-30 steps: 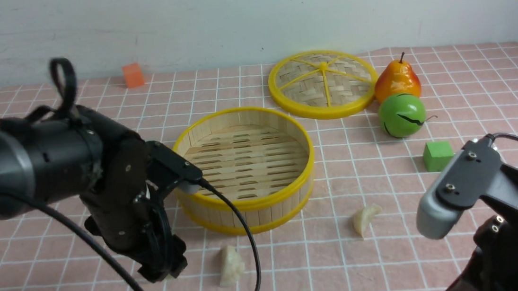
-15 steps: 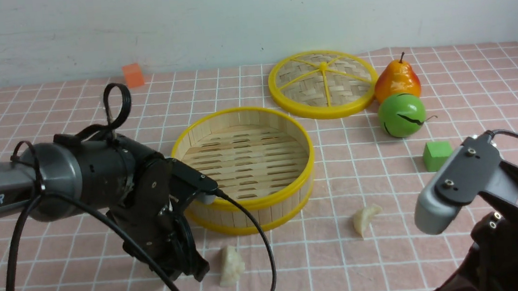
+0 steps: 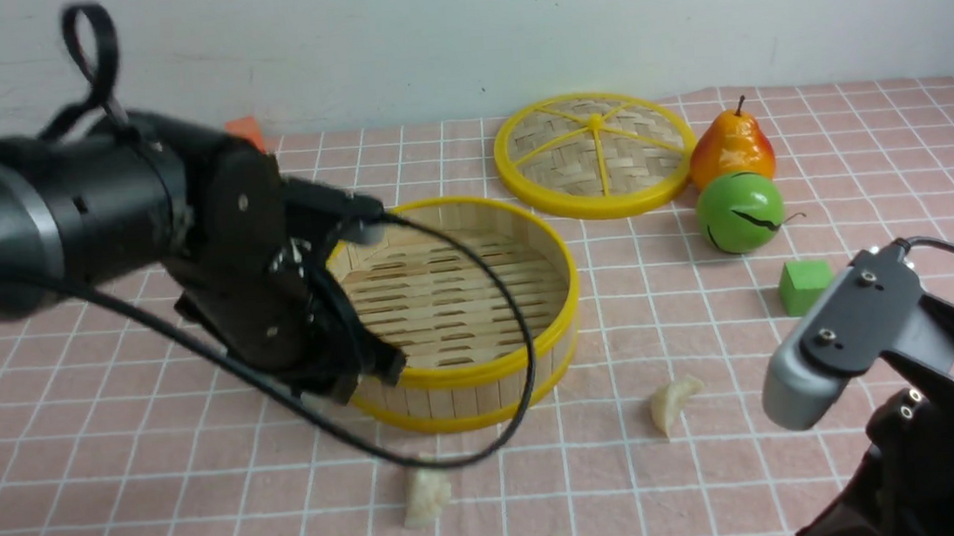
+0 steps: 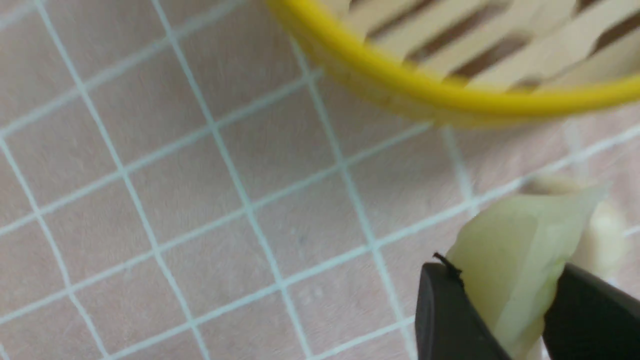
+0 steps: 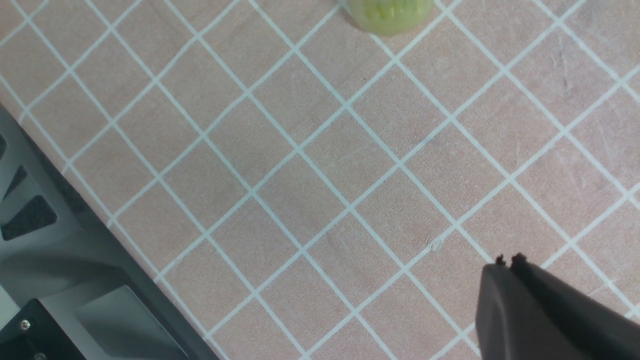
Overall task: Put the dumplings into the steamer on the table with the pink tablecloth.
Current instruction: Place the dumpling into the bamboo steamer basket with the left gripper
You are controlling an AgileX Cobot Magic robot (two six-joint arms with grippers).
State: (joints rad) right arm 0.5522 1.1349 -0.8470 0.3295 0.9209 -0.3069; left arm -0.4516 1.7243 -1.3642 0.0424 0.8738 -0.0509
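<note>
The steamer (image 4: 400,85) rim stands just beside your left pincer (image 4: 506,280), which grips a dumpling (image 4: 520,230); a second dumpling (image 4: 606,235), blurred, maybe lies beneath.

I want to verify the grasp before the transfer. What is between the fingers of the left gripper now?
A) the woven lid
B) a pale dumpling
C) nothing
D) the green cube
B: in the left wrist view the left gripper is closed on a pale green dumpling, which sticks out from between its two black fingers.
</note>
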